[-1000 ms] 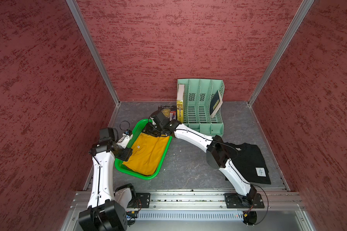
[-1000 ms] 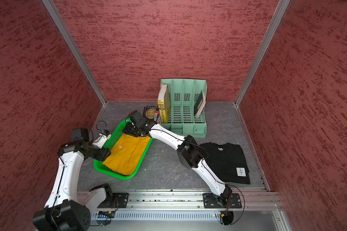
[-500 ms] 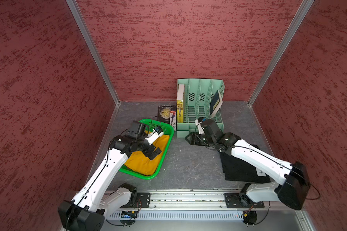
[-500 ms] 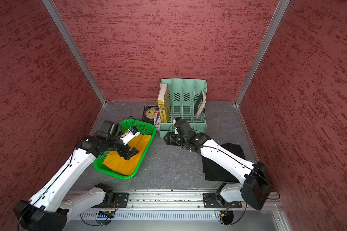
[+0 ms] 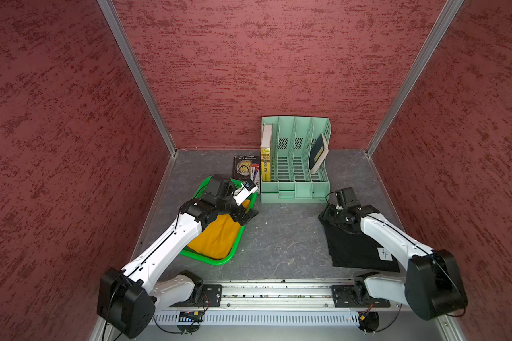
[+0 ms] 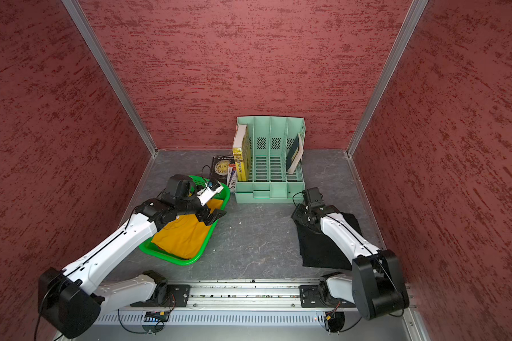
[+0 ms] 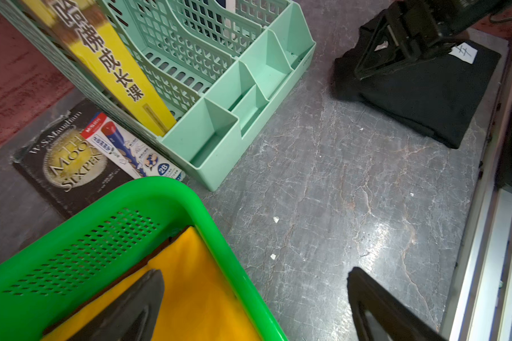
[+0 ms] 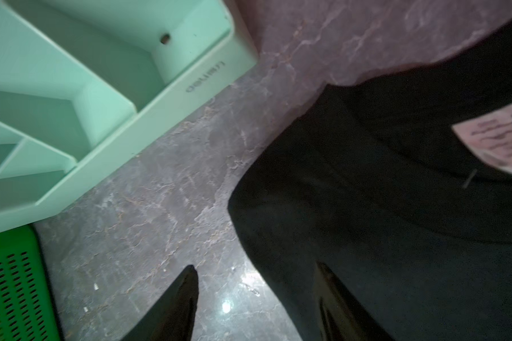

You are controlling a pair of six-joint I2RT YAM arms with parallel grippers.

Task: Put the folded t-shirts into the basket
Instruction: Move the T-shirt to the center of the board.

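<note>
One tee (image 5: 355, 251), black, sits outside basket (image 5: 219, 262). Right gripper (image 8: 254, 267) straddles its edge, spread, ready to pinch. Left gripper (image 7: 254, 271) hangs spread, empty.

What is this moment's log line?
yellow t-shirt: in basket; black t-shirt: on table; left gripper: open; right gripper: open, straddling shirt edge

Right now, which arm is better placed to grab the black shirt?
Right. The right gripper, open, straddles the edge of the black shirt; the left gripper hangs open over the basket, well away.
</note>
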